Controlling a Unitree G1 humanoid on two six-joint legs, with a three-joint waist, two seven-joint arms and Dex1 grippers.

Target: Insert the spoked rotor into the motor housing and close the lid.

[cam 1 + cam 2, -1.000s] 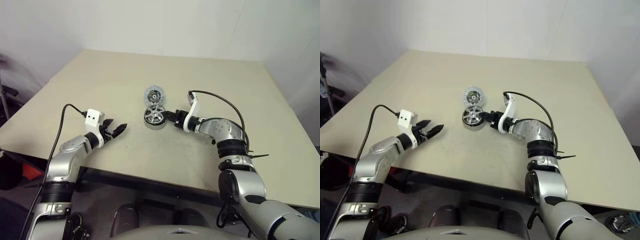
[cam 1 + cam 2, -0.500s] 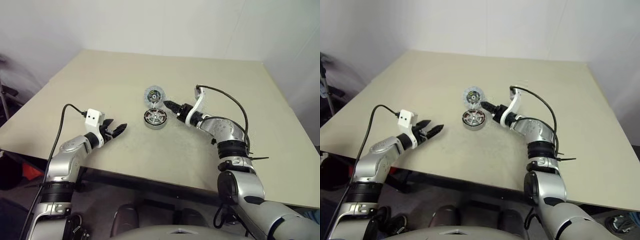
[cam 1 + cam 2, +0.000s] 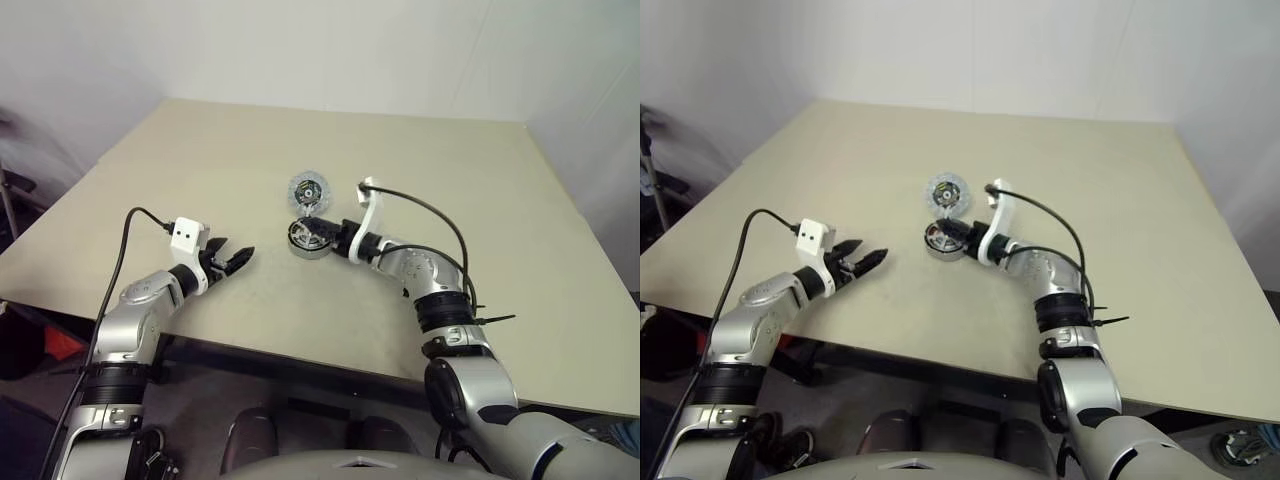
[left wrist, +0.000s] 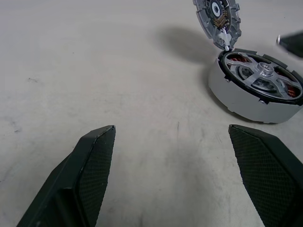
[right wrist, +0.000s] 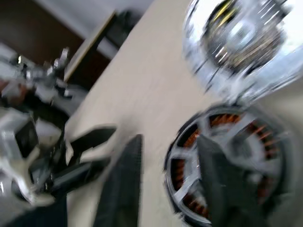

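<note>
1. We see the motor housing sitting flat on the beige table, a little right of the table's middle.
2. The spoked rotor lies inside the housing, its silver spokes and hub facing up and copper-brown windings showing between the spokes.
3. The lid stands tilted up at the far edge of the housing, open, with its dark centre and inner face turned toward us; in the left wrist view a small white piece joins it to the housing's rim.
4. Our right gripper reaches in from the right and hangs over the housing's far-right part, just over the rotor.
5. In the right wrist view its two black fingers stand apart with a clear gap between them; one lies beside the housing's rim, the other over the spokes. They grip nothing that we can make out, and whether a finger touches the rotor we cannot tell.
6. Our left gripper hovers low over the table well to the left of the housing, pointing toward it.
7. Its fingers are spread wide and hold nothing, with bare table between them.
8. A black cable loops from the left wrist, and another arcs over the right wrist.
</note>
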